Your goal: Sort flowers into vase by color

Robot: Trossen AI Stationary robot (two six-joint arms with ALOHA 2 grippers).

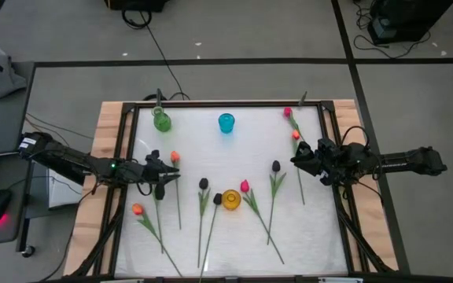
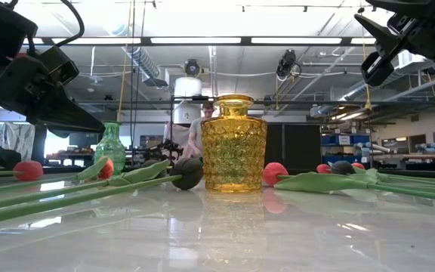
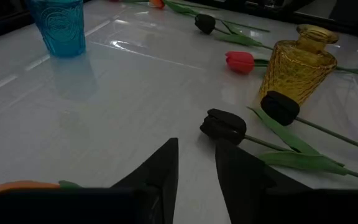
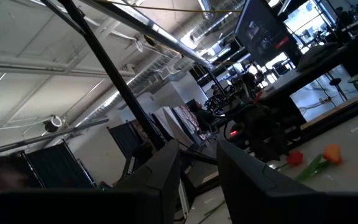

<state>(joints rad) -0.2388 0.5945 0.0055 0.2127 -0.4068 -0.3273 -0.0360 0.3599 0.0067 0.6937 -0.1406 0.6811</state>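
Surface: white glossy table (image 1: 226, 169) in a wooden frame, filling the lower centre of the high view; grey floor and cables around it, a workshop hall behind in the low view.
Vases: green vase (image 1: 161, 120) upper left of the table, blue vase (image 1: 226, 123) top centre, yellow vase (image 1: 231, 200) lower centre; all stand upright and apart, probably one for each colour. None has a flower in it yet.
Flowers: tulips lie flat and scattered across most of the table. Black buds (image 1: 217, 198) sit just beside the yellow vase, a little up and left of it (image 1: 203, 183), and further right (image 1: 276, 166). A pink bud (image 1: 244, 186) lies just right of the yellow vase. Orange buds lie at left (image 1: 174, 157) and lower left (image 1: 138, 210); two more red or orange buds (image 1: 288, 112) lie near the upper right edge.
Left gripper: left gripper (image 1: 166, 169) at left centre, low over the table, fingers (image 3: 160, 171) partly apart with nothing between them. It points at the black bud (image 3: 224, 126), so that flower looks like its target.
Right gripper: right gripper (image 1: 299, 156) at right centre, raised above the table, fingers (image 4: 166, 168) partly apart and empty; judged to be waiting.
Stage: sorting appears not yet begun.
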